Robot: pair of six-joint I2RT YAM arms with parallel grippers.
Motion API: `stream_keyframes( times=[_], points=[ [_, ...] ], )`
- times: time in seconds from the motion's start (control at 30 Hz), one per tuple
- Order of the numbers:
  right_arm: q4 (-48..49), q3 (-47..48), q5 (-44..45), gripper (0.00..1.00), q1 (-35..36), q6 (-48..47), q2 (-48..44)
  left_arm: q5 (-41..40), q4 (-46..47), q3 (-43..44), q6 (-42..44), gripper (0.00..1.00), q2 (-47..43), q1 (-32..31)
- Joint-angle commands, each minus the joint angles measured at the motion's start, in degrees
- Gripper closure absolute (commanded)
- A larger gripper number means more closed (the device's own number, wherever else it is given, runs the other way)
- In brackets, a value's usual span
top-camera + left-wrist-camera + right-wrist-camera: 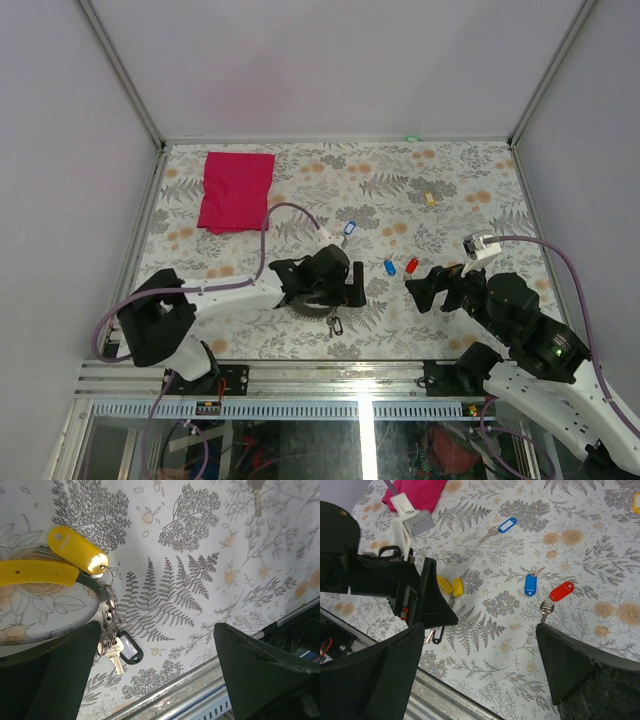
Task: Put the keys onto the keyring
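Just inside the near edge, the keyring (101,594) lies on the tabletop (200,555) beside the left claw (156,630), whose jaws stand wide and empty. The right claw (480,630), also spread wide, hangs near a blue-tagged key (530,584) and a red-tagged key (561,591); farther off lie a second blue-tagged key (506,525) and a red cloth (236,190).
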Motion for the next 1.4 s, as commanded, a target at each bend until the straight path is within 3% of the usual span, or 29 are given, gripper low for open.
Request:
stream_keyframes(
  times=[0.0,0.33,0.7,0.9,1.07,1.37],
  points=[
    [2.2,0.0,0.7,0.01,-0.1,0.8,0.7,-6.2,-0.9,0.2,2.1,0.0,-6.0,0.0],
    [1.5,-1.0,3.3,0.01,-0.1,4.1,4.9,-14.8,-6.7,-6.2,-0.1,0.0,-20.2,0.0],
    [5.1,0.3,-15.2,0.32,-0.1,2.6,25.3,-16.3,-9.5,-12.8,-2.1,0.05,-26.6,1.1],
    [10.0,0.2,-21.4,0.38,-0.2,3.9,34.6,-14.8,-7.1,-15.5,-2.0,0.1,-28.7,3.7],
    [12.2,-0.3,-21.3,0.39,-0.1,5.5,35.3,-8.6,-1.4,-17.3,0.6,0.17,-27.5,7.6],
    [10.8,-3.5,-20.1,0.43,-0.1,6.5,31.4,-18.0,-9.2,-15.0,-3.5,0.31,-24.0,8.5]
  ],
)
